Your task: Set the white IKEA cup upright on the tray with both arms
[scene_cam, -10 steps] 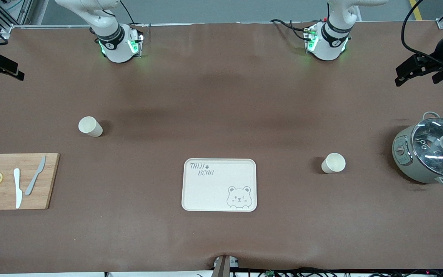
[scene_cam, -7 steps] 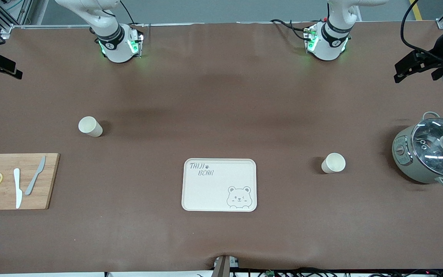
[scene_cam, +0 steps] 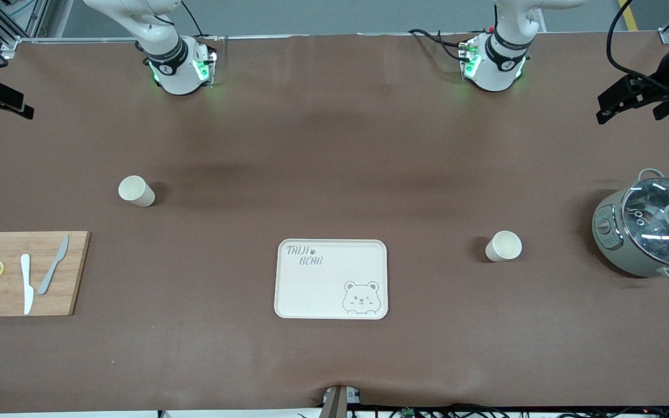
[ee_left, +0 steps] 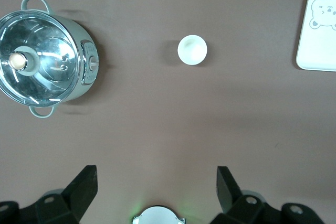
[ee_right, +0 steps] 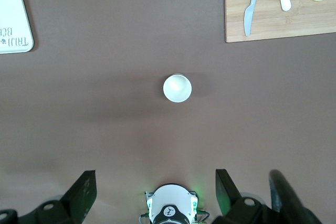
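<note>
Hovering high with fingers spread wide, left gripper (ee_left: 155, 187) and right gripper (ee_right: 152, 190) each sit over a small white upright cup (scene_cam: 503, 246) (scene_cam: 136, 191); descend plumb before carrying to flat cream bear-printed tray (scene_cam: 331, 279) mid-table near the front edge.

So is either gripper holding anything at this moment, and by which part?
Nothing is held. The left gripper and right gripper are both open, high over the table; both white cups stand untouched, off the tray.

Brown table (scene_cam: 334, 145): tray (scene_cam: 331, 279) lower centre; two white cups (scene_cam: 136, 190) (scene_cam: 503, 246); cutting board (scene_cam: 24, 273) frame's left edge; pot (scene_cam: 651, 233) right edge.
</note>
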Available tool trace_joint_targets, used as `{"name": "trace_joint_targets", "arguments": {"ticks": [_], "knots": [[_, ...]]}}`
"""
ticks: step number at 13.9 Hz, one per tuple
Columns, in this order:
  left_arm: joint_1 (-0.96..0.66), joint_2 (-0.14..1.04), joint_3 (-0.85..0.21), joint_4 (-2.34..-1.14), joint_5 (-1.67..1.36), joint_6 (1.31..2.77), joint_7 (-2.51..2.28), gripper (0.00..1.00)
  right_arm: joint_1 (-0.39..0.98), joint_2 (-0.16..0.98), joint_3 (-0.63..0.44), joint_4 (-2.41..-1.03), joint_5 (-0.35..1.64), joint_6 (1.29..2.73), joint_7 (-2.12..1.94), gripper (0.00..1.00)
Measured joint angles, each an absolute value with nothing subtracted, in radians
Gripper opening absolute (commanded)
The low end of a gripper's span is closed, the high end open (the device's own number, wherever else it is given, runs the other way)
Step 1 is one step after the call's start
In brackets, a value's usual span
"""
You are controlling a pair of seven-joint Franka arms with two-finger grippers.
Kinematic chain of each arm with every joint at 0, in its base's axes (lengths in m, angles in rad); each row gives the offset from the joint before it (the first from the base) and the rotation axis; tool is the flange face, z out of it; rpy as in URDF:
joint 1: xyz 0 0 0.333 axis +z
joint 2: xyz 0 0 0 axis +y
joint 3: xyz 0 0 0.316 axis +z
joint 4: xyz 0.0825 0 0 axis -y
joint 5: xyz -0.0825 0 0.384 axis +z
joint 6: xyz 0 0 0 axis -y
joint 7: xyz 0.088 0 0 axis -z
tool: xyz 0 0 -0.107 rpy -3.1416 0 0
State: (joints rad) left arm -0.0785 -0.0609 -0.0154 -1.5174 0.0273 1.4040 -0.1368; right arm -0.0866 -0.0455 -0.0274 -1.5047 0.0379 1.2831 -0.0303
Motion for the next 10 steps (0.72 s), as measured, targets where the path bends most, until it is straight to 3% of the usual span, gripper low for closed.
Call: {"name": "trace_joint_targets", "arguments": {"ticks": [5,10], "knots": [[-0.076,0.001,-0.015,-1.53,0.027,1.428,-0.139,1.0,-0.087,-0.022,-0.027,-1.505,0.038,1.286,-0.03,1.0],[-0.076,0.042,-0.014,-1.664,0.027,1.596,-0.145,1.0,-0.087,-0.008,-0.027,-1.504,0.038,1.292,-0.03,1.0]]}}
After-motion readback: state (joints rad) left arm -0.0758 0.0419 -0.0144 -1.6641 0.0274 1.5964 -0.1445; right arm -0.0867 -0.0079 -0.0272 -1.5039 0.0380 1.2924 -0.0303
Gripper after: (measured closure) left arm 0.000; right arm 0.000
